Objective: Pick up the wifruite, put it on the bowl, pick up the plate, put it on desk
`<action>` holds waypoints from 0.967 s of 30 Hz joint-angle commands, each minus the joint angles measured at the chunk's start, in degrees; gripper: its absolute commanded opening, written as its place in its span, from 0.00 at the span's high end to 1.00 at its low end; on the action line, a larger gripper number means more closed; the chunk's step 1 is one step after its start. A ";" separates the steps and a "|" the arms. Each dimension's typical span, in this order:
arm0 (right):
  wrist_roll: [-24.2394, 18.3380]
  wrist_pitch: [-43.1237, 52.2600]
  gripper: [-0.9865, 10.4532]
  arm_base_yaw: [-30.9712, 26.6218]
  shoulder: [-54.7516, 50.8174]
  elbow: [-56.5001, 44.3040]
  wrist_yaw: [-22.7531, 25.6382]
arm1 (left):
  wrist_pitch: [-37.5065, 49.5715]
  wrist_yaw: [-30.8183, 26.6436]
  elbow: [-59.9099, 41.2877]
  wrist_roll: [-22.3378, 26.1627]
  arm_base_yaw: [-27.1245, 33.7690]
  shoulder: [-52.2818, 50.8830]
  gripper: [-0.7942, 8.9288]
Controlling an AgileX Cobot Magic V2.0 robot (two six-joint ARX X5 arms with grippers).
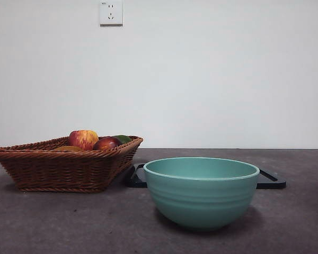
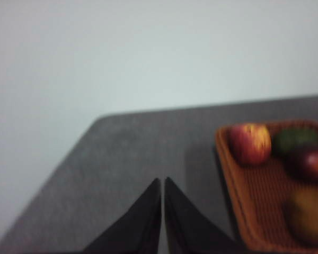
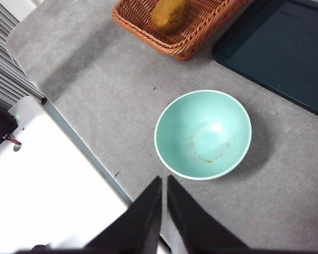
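The brown kiwifruit (image 3: 169, 14) lies in the wicker basket (image 3: 185, 37). It also shows in the left wrist view (image 2: 307, 217), and only its top peeks over the basket rim in the front view (image 1: 68, 148). The teal-green bowl (image 1: 201, 193) stands empty on the dark grey desk (image 1: 42, 222), to the right of the basket. My right gripper (image 3: 164, 180) is shut and empty, high above the desk near the bowl (image 3: 203, 135). My left gripper (image 2: 162, 182) is shut and empty, above the desk beside the basket (image 2: 244, 211). Neither gripper shows in the front view.
The basket (image 1: 63, 169) also holds a red-and-yellow apple (image 1: 84, 139), a dark red fruit (image 1: 107, 143) and a green fruit (image 1: 123, 138). A glossy black tray (image 1: 270, 181) lies behind the bowl. A white surface (image 3: 47, 196) borders the desk's edge.
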 commanded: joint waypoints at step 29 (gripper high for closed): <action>-0.63 0.59 0.91 0.48 0.33 1.14 0.02 | -1.14 -0.37 -11.91 -3.85 0.09 -4.42 0.91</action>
